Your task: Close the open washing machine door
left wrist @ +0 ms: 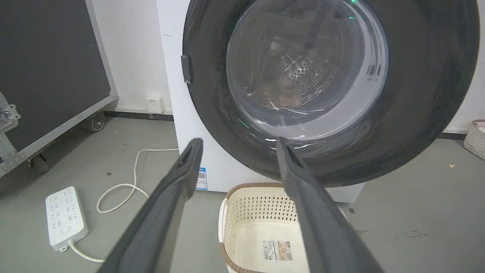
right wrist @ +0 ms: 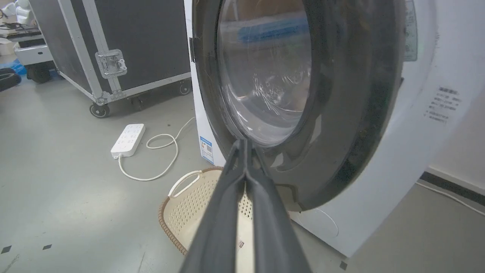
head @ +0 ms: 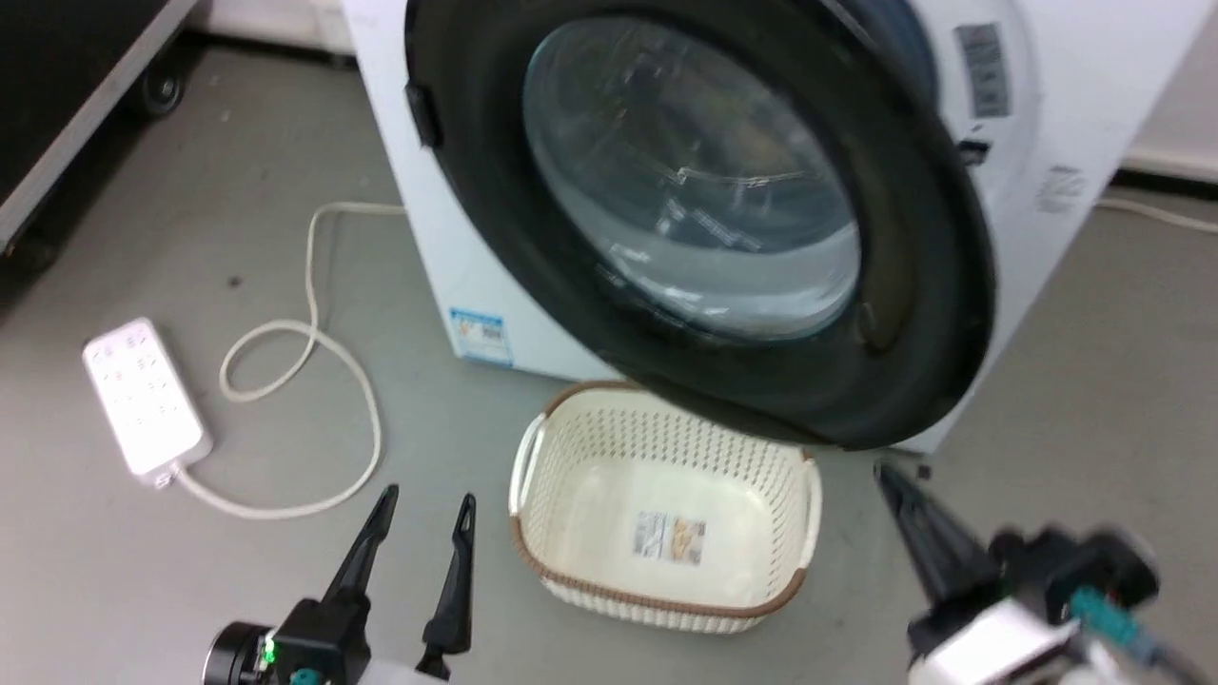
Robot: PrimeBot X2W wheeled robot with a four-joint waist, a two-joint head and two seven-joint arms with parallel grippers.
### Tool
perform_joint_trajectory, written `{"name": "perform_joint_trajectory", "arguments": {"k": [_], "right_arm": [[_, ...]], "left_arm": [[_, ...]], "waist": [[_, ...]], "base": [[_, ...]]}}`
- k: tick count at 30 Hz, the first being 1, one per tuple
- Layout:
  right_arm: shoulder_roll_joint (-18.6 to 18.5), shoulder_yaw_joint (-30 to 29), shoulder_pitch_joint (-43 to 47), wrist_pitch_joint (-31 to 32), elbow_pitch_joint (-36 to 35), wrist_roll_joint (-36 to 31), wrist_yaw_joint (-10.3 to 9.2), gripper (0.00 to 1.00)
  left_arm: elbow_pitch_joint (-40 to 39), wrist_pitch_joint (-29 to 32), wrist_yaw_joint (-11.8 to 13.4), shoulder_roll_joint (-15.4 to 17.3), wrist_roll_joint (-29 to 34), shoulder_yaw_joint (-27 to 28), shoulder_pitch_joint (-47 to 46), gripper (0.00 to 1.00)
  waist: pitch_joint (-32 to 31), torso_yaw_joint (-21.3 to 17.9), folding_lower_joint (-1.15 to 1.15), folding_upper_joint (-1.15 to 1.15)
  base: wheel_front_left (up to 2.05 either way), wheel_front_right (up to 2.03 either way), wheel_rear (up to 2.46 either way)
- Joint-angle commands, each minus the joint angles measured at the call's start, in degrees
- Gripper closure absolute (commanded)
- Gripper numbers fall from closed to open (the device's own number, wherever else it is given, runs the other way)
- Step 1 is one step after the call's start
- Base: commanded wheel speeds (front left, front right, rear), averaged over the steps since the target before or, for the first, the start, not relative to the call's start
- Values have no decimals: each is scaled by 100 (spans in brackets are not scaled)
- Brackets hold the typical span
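The washing machine door (head: 933,314), with its wide black rim and bulging glass, hangs ajar across the round opening of the white washing machine (head: 1056,124). Its latch tab is on the left edge. My right gripper (head: 887,474) is shut with nothing in it. Its tip lies just under the door's lower rim, and I cannot tell whether it touches. In the right wrist view the shut right gripper (right wrist: 244,143) points at the lower edge of the door (right wrist: 341,98). My left gripper (head: 427,498) hangs open at the lower left, apart from the door (left wrist: 420,98), its fingertips (left wrist: 194,146) spread wide.
A cream perforated basket (head: 571,447) sits on the grey floor right under the door, between the two grippers. A white power strip (head: 143,395) and its looped cord (head: 314,333) lie to the left. A black wheeled flight case (right wrist: 125,41) stands at the far left.
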Motion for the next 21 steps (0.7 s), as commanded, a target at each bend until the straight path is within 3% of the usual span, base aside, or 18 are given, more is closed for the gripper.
{"name": "perform_joint_trajectory", "arguments": {"k": [1,10,14,21], "right_arm": [[-129,45,-212,43,-56,72,-4,100],[-1490,422,-1768,865,290,1217,-4,100],[-1932,357,-2333,1066,612,1652,-4,100],[-2251,-175,-3274,1269,1525,1972,-4,100]], "left_arm": [[12,-24,-20,-26,45,-2,-105,0],[51,-25,-48,-258,133,-163,-457,0],[52,-25,-31,-306,110,-232,-613,0],[26,-25,54,-337,46,-325,-824,0]], "waist": [[246,200,0,0],[902,663,0,0],[1117,840,0,0],[1408,1055,0,0]], "base": [[0,0,0],[0,0,0],[0,0,0],[0,0,0]]}}
